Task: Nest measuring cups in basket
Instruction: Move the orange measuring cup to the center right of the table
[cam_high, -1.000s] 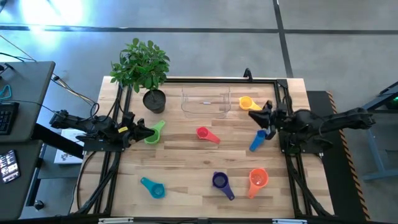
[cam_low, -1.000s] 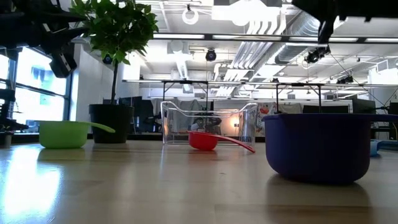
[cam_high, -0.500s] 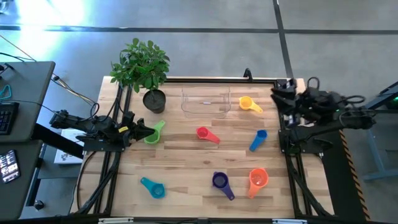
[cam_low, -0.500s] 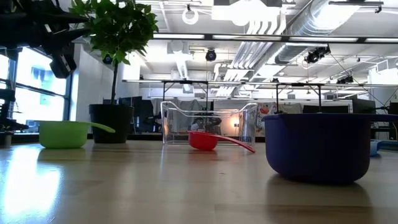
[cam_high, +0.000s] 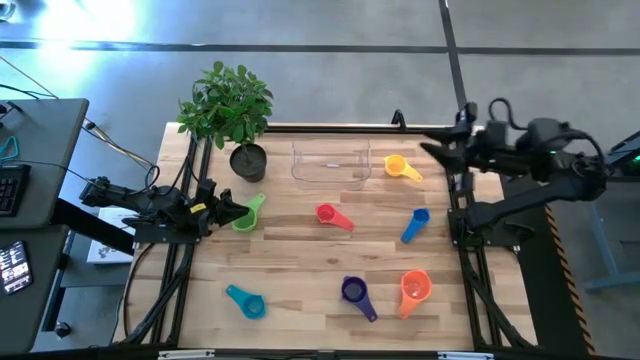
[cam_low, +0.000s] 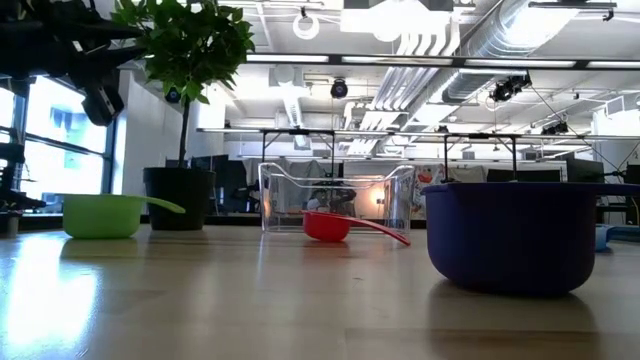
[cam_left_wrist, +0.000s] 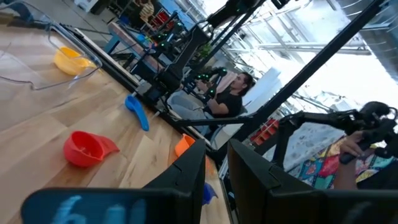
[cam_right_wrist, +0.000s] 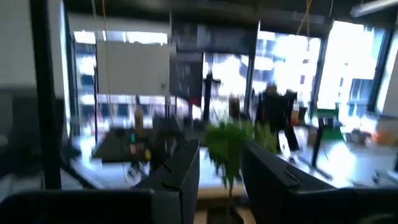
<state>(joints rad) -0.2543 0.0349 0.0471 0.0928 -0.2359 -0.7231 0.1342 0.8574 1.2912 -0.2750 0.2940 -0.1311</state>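
While all seven measuring cups lie loose on the table (cam_high: 300, 260), the clear basket (cam_high: 331, 165) sits empty at the far edge, beside the potted plant (cam_high: 228, 105). Your nearest pick is the yellow cup (cam_high: 397, 166): it rests just right of the basket, its short handle pointing toward the right arm. Your right gripper (cam_high: 432, 150) hangs raised over the table's far right corner, near that cup and above it; its fingers (cam_right_wrist: 186, 168) show a narrow gap between them and hold nothing. Your left gripper (cam_high: 240, 213) waits at the left edge, close beside the green cup (cam_high: 244, 220), fingers (cam_left_wrist: 189, 171) slightly apart, also empty. Red (cam_high: 326, 213), blue (cam_high: 419, 217), purple (cam_high: 352, 291), orange (cam_high: 414, 287) and teal (cam_high: 250, 304) cups lie scattered nearer you, well apart.
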